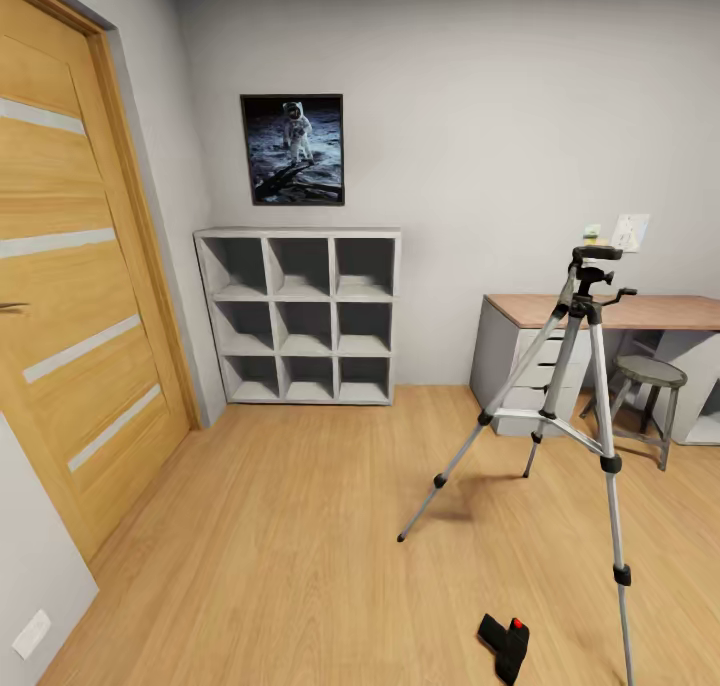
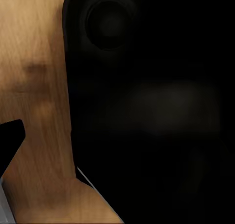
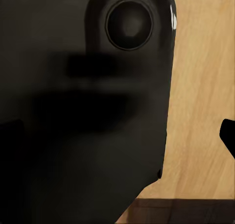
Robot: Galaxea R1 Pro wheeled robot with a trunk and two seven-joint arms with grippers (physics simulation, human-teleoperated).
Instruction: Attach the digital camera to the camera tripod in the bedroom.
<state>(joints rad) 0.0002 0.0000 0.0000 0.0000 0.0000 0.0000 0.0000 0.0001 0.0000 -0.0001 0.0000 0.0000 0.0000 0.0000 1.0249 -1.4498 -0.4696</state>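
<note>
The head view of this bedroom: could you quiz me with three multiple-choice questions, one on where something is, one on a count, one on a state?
1. Where is the digital camera?
A. on the desk
B. on the floor beside a tripod leg
C. in the shelf unit

2. How many cubbies has the grey shelf unit?
A. four
B. six
C. nine

3. What is on the head of the camera tripod?
A. nothing yet
B. the camera
C. a lamp

Answers:
1. B: the camera lies on the wood floor close to the nearest leg.
2. C: the unit shows three rows of three cubbies.
3. A: the tripod stands upright with its black head bare.
</note>
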